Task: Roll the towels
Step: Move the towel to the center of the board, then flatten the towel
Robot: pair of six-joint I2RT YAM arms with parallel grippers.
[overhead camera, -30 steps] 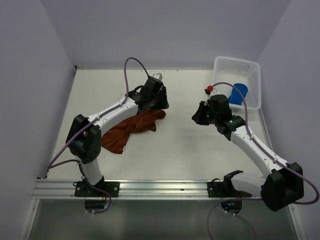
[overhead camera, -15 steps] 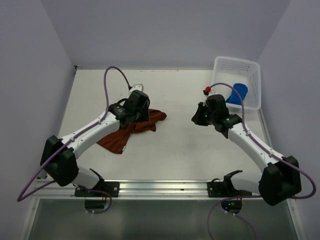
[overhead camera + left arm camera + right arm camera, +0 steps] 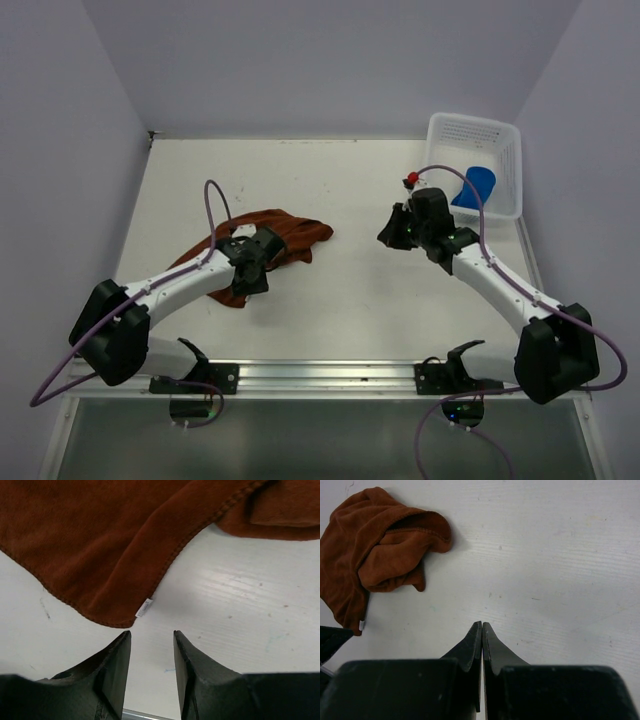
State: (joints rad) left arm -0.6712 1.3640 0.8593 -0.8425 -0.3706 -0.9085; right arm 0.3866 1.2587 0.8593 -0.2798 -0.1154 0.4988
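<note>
The rust-brown towel [image 3: 292,235] lies crumpled on the white table, left of centre. It also shows in the left wrist view [image 3: 100,545] and the right wrist view [image 3: 375,555]. My left gripper [image 3: 249,274] is open and empty, low over the table just at the towel's near edge, with its fingertips [image 3: 151,635] a little short of the hem and its white tag. The blue towel [image 3: 478,185] sits bunched inside the white basket. My right gripper [image 3: 392,232] is shut and empty [image 3: 482,626] above bare table, right of the brown towel.
The white perforated basket [image 3: 475,130] stands at the back right corner. White walls close in the left, back and right of the table. An aluminium rail [image 3: 320,375] with the arm bases runs along the near edge.
My left gripper has swept from the brown towel's far end over it to its near edge, towards the front. The right gripper has shifted only slightly left.
</note>
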